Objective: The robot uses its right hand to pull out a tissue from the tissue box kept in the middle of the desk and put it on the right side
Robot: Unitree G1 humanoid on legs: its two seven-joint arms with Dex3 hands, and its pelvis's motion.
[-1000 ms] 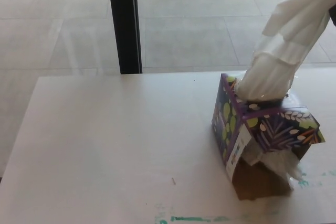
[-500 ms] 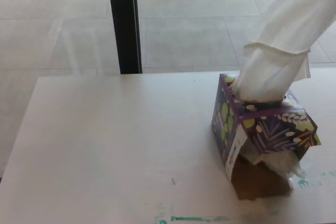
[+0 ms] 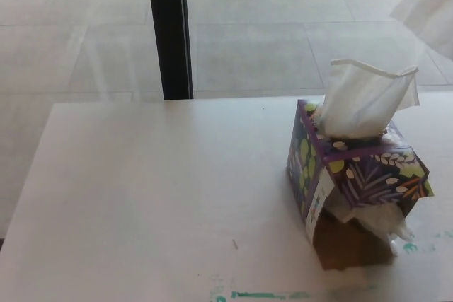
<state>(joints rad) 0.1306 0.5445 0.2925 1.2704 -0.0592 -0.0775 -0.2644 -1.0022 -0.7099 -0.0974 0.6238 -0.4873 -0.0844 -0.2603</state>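
Now the white pulled tissue [image 3: 432, 12] has come free of the purple leaf-patterned tissue box [image 3: 354, 175]; my right hand is out of view, its grip untellable.

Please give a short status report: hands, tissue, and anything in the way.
Both hands out of view. Pulled tissue aloft at top right, clear of the tissue box. Next tissue stands in the box opening. Desk right side not blocked.

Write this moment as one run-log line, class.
pulled tissue: free, top right | tissue box: on desk, next tissue upright | hands: not in view
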